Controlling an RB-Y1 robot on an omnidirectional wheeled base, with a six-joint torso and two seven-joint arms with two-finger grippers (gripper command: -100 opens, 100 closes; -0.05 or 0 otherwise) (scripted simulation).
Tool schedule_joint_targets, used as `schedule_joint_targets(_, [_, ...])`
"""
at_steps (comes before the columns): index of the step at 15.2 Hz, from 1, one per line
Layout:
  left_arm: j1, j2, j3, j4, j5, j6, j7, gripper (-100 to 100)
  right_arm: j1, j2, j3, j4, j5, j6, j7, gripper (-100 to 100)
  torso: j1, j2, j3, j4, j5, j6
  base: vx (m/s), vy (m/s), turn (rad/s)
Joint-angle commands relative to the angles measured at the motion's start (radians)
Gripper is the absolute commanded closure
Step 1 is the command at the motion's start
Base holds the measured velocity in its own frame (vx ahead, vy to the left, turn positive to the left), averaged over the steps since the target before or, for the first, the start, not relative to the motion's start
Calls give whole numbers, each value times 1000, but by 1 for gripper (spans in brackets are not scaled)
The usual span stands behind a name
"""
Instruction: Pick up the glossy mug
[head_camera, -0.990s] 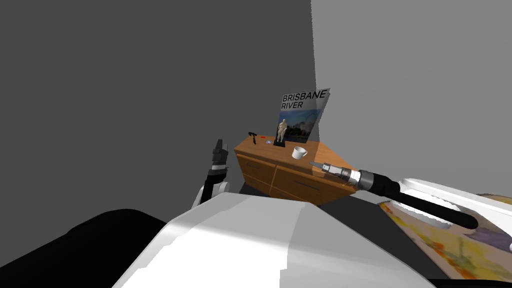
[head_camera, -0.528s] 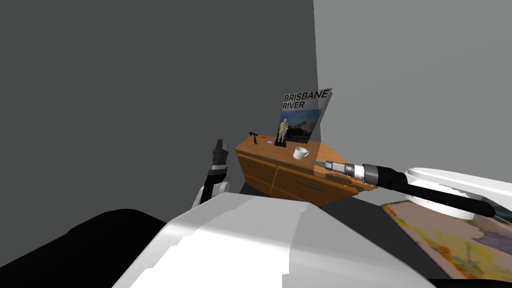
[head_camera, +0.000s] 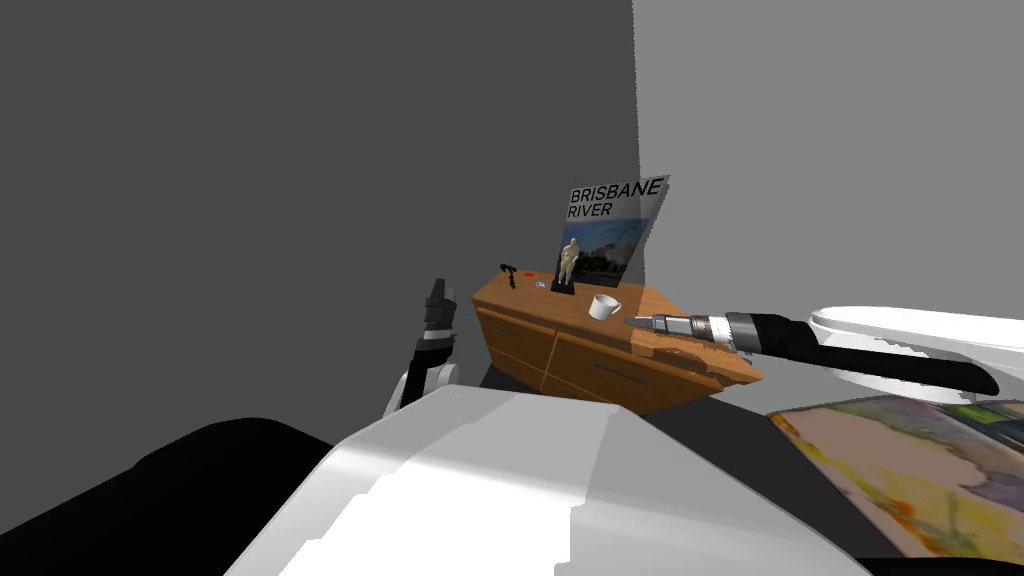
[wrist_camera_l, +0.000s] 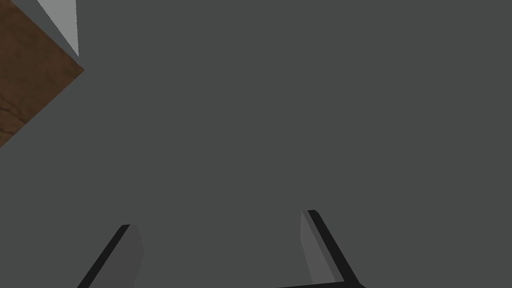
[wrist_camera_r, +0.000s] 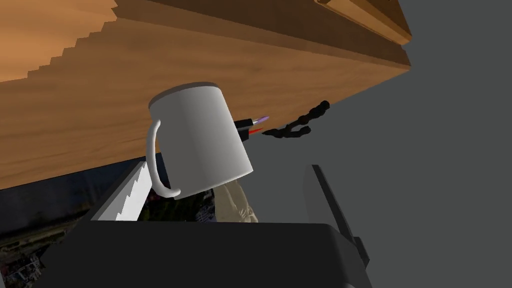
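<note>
Midway across the wooden surface (head_camera: 512, 296), white mug (head_camera: 603, 306) upright, just ahead of spread right jaws. Probably the approach step; next: advance around mug body, then close. Left jaws spread, idle.

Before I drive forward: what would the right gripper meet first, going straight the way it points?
Most likely the white glossy mug on the wooden sideboard. It sits just ahead of the open right gripper, off-centre, so one finger may touch its handle first.
</note>
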Motion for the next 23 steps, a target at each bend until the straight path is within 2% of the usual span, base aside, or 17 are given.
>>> schedule_joint_targets(1, [0,0,0,0,0,0,0,0,-4,-50,5,15,2,-7,-5,-100,0,0,0,0,0,0,2,13,13])
schedule_joint_targets(2, [0,0,0,0,0,0,0,0,-4,-68,5,15,2,-7,-5,-100,0,0,0,0,0,0,2,8,-2])
schedule_joint_targets(3, [0,0,0,0,0,0,0,0,6,-93,-4,45,13,-20,-22,-100,0,0,0,0,0,0,2,12,29])
schedule_joint_targets(6, [0,0,0,0,0,0,0,0,6,-153,-4,45,13,-20,-22,-100,0,0,0,0,0,0,3,12,14])
schedule_joint_targets(7, [0,0,0,0,0,0,0,0,18,-180,-12,74,24,-33,-39,-100,0,0,0,0,0,0,4,15,31])
schedule_joint_targets(9, [0,0,0,0,0,0,0,0,18,-231,-12,74,24,-33,-39,-100,0,0,0,0,0,0,4,14,20])
schedule_joint_targets(10, [0,0,0,0,0,0,0,0,30,-262,-19,101,35,-46,-55,-100,0,0,0,0,0,0,6,13,28])
schedule_joint_targets(12, [0,0,0,0,0,0,0,0,30,-310,-19,101,35,-46,-55,-100,0,-1,0,0,0,0,6,13,22])
schedule_joint_targets(13, [0,0,0,0,0,0,0,0,30,-318,-19,101,35,-46,-55,-100,0,-1,0,0,0,0,2,7,0])
schedule_joint_targets(14, [0,0,0,0,0,0,0,0,43,-349,-25,127,46,-58,-70,-100,0,0,0,0,0,0,3,12,25])
schedule_joint_targets(17, [0,0,0,0,0,0,0,0,43,-396,-25,127,46,-58,-70,-100,0,0,0,0,0,0,2,10,15])
schedule_joint_targets(18, [0,0,0,0,0,0,0,0,56,-429,-30,151,56,-71,-85,-100,0,0,0,0,0,0,5,11,23])
schedule_joint_targets(20, [0,0,0,0,0,0,0,0,56,-471,-30,151,56,-71,-85,-100,0,0,0,0,0,0,5,11,20])
schedule_joint_targets(21, [0,0,0,0,0,0,0,0,56,-471,-30,151,56,-71,-85,-100,0,0,0,0,0,0,3,6,4])
schedule_joint_targets(22, [0,0,0,0,0,0,0,0,71,-508,-34,173,66,-83,-100,-100,0,0,0,0,0,0,4,11,23])
schedule_joint_targets(23, [0,0,0,0,0,0,0,0,71,-529,-34,173,66,-83,-100,-100,0,0,0,0,0,0,5,13,30])
